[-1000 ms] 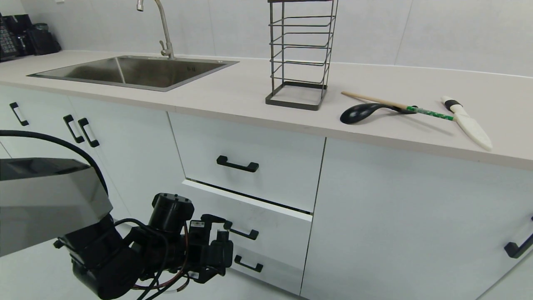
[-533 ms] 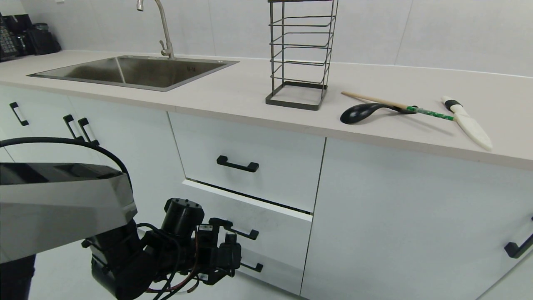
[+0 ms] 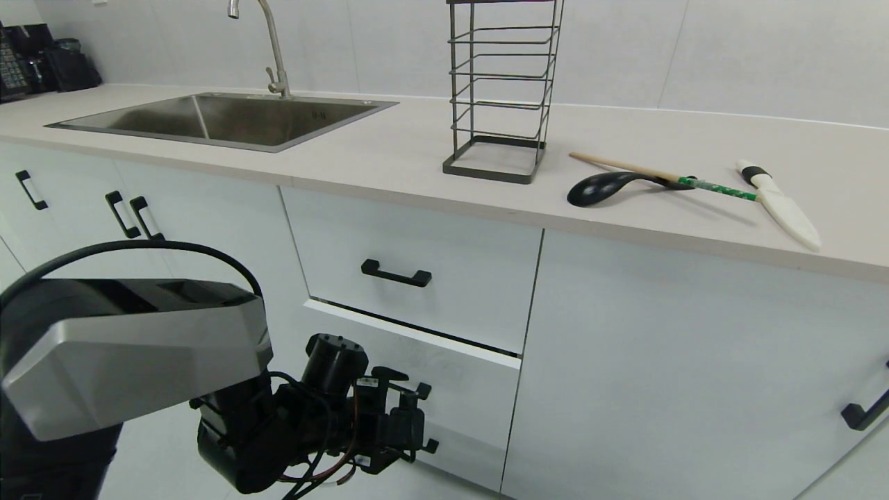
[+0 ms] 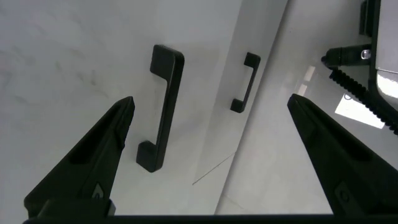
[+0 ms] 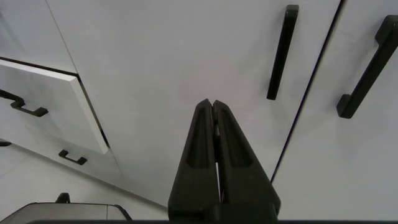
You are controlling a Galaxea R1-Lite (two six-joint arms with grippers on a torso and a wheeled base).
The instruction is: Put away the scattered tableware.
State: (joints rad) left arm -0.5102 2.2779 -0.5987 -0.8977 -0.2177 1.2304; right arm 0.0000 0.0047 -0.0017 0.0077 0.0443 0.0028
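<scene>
On the counter's right part lie a black spoon (image 3: 601, 187), wooden chopsticks (image 3: 660, 174) and a white knife (image 3: 779, 205). My left gripper (image 3: 408, 403) hangs low in front of the cabinet, close to the black handle (image 3: 417, 390) of the middle drawer (image 3: 444, 361), which stands slightly ajar. In the left wrist view this gripper (image 4: 210, 102) is open, with that drawer handle (image 4: 160, 109) between its fingers but apart from them. My right gripper (image 5: 212, 104) is shut on nothing and faces white cabinet doors.
A tall black wire rack (image 3: 501, 90) stands on the counter left of the tableware. A steel sink (image 3: 222, 119) with a tap lies at the back left. The top drawer (image 3: 417, 264) is closed; a lower drawer handle (image 4: 245, 81) sits beneath.
My left arm has moved right and forward, bringing its gripper up to the middle drawer's handle. The tableware has not moved.
</scene>
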